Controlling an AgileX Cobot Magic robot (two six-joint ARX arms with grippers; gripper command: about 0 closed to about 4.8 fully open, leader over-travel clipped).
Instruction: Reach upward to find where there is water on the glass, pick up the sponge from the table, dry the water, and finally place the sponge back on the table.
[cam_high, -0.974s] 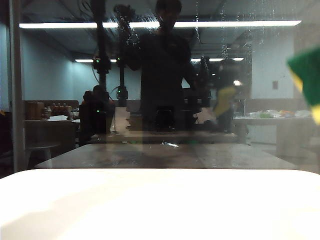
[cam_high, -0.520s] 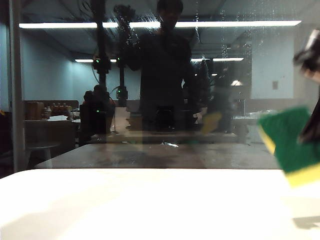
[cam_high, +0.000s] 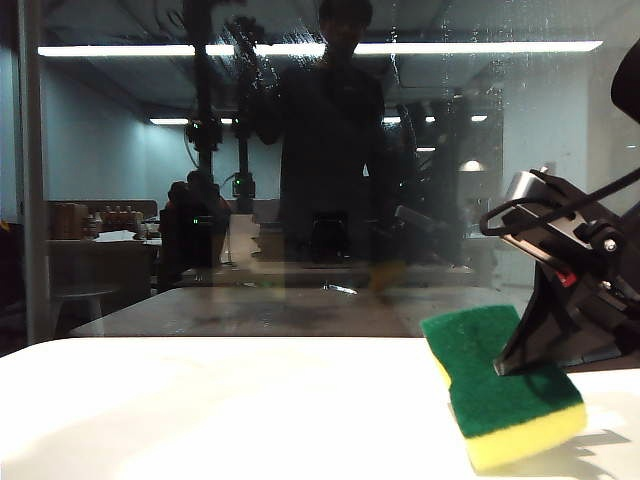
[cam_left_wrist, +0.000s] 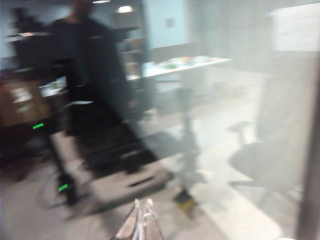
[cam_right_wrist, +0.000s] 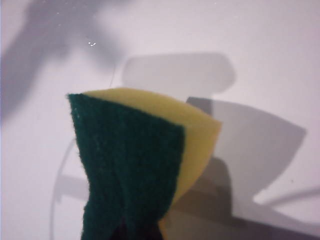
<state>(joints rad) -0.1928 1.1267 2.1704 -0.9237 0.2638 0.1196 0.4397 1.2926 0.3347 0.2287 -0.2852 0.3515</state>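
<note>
My right gripper (cam_high: 512, 362) is shut on the sponge (cam_high: 505, 398), a yellow foam block with its green scouring face towards the exterior camera. It hangs tilted, low over the white table (cam_high: 200, 415); I cannot tell if its yellow edge touches. In the right wrist view the sponge (cam_right_wrist: 135, 160) covers my right gripper (cam_right_wrist: 135, 234), with the table (cam_right_wrist: 265, 45) below. The dark glass (cam_high: 120, 200) stands behind the table, with water (cam_high: 447, 62) as thin streaks and droplets near its top right. My left gripper (cam_left_wrist: 141, 206) is shut, holds nothing, and points at the glass (cam_left_wrist: 235, 100); the exterior view does not show it.
A grey vertical frame bar (cam_high: 33, 170) runs down the glass at the far left. The pane mirrors ceiling strip lights (cam_high: 130, 50) and a dark standing figure (cam_high: 330, 130). A brown wooden table (cam_high: 250, 312) shows beyond the white one.
My right gripper has come down from the upper right with the sponge and moved left, ending low over the white table. The glass looks the same.
</note>
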